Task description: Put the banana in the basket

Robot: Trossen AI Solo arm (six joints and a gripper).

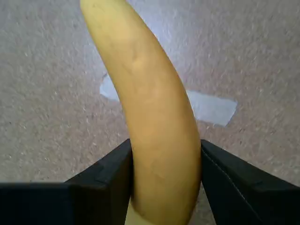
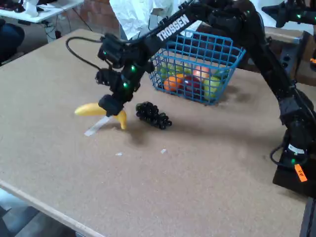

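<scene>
Where tool [image 1: 165,187] grips: one banana [image 1: 150,117].

fixed view: banana [image 2: 94,110] left just above table [image 2: 197,168], between gripper [image 2: 111,105] fingers; grape bunch [image 2: 153,115] just right of it; basket [image 2: 197,66] behind grapes, fruit inside; tape strip [image 2: 97,126] under banana

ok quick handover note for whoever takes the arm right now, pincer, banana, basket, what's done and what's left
Pincer: shut on the smooth curved yellow banana, black fingers pressing both its sides.
Banana: at or just above the brown tabletop, over a strip of white tape, left of the dark purple grape bunch in the fixed view.
Blue wire-mesh basket: behind the grapes, already holding other fruit.
Done: grasp.
Left: lift, carry to the basket, release.
</scene>
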